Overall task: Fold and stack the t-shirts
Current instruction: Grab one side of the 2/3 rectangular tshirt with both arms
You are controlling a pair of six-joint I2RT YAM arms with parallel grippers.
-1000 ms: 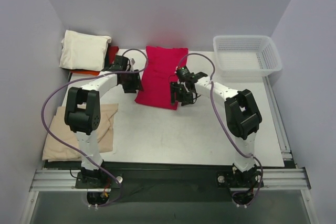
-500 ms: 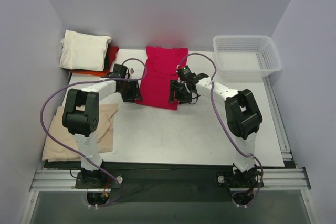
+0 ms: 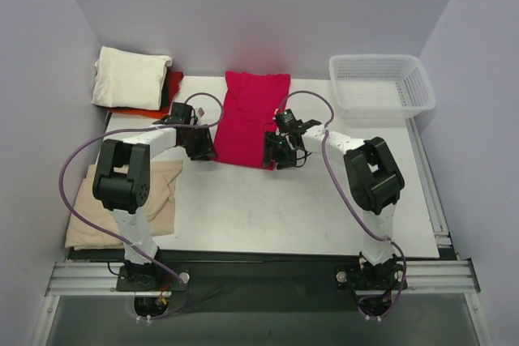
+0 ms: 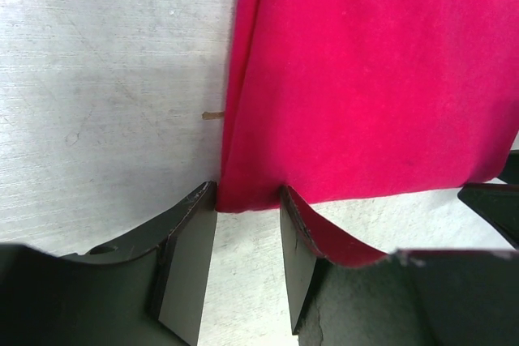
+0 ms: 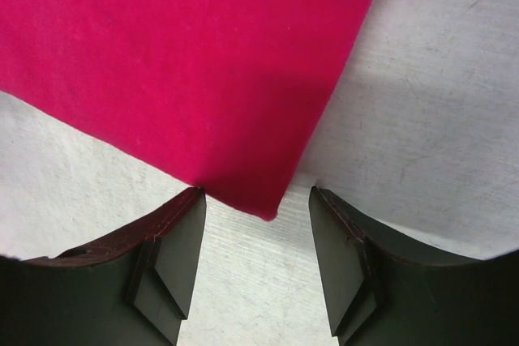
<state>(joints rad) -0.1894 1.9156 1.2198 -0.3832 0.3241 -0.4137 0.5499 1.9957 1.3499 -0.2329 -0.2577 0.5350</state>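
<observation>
The crimson-red t-shirt point(image 3: 250, 115) lies folded into a long strip in the middle of the table. My left gripper point(image 3: 203, 145) sits low at its near left corner, and in the left wrist view that corner point(image 4: 243, 192) pokes in between the tips of my open left gripper point(image 4: 247, 200). My right gripper point(image 3: 274, 151) is at the near right corner. There the shirt's point point(image 5: 268, 204) lies inside my open right gripper point(image 5: 258, 200), nearer the right finger than the left one.
A cream-white folded shirt point(image 3: 130, 77) lies on an orange-red one point(image 3: 134, 111) at the back left. A tan-beige shirt point(image 3: 122, 204) is spread at the near left edge. A white lattice basket point(image 3: 381, 87) stands at the back right.
Both grippers have closed in on the crimson shirt's near corners: the left slid from beside its left edge towards the near end, and the right shifted slightly that way too.
</observation>
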